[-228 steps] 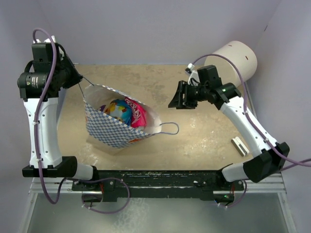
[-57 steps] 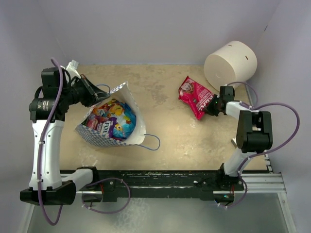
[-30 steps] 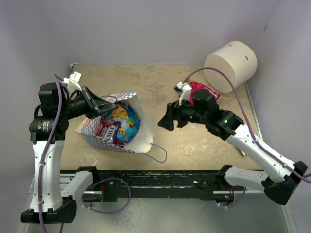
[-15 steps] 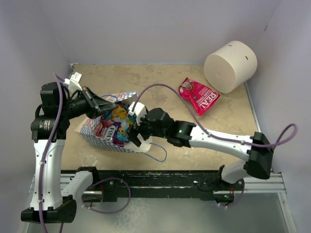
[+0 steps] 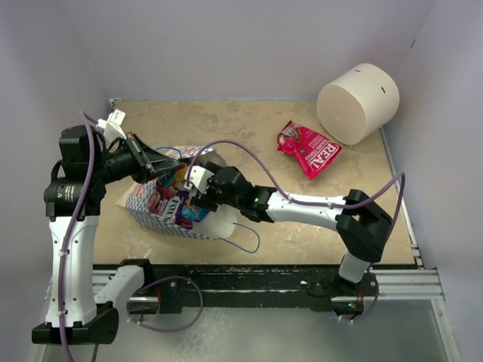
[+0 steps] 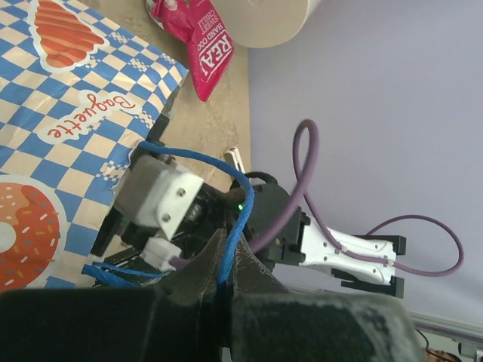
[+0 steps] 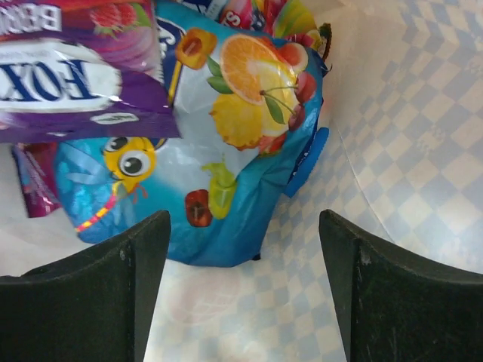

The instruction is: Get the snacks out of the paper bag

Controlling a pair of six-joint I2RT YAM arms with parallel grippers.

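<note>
Right end effector point(image 7: 241, 226) moved into paper bag point(image 5: 140, 200), wide open above blue snack point(image 7: 226, 143); left end effector point(image 6: 226, 260) pinches cord handle point(image 6: 240, 179).

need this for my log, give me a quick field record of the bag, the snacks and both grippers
bag: blue-and-white checkered paper bag, mouth open
left gripper: shut on blue cord handle
right gripper: open, inside bag over blue fruit-print packet
also inside: purple packet
outside bag: glossy red packet near white cylinder
</note>
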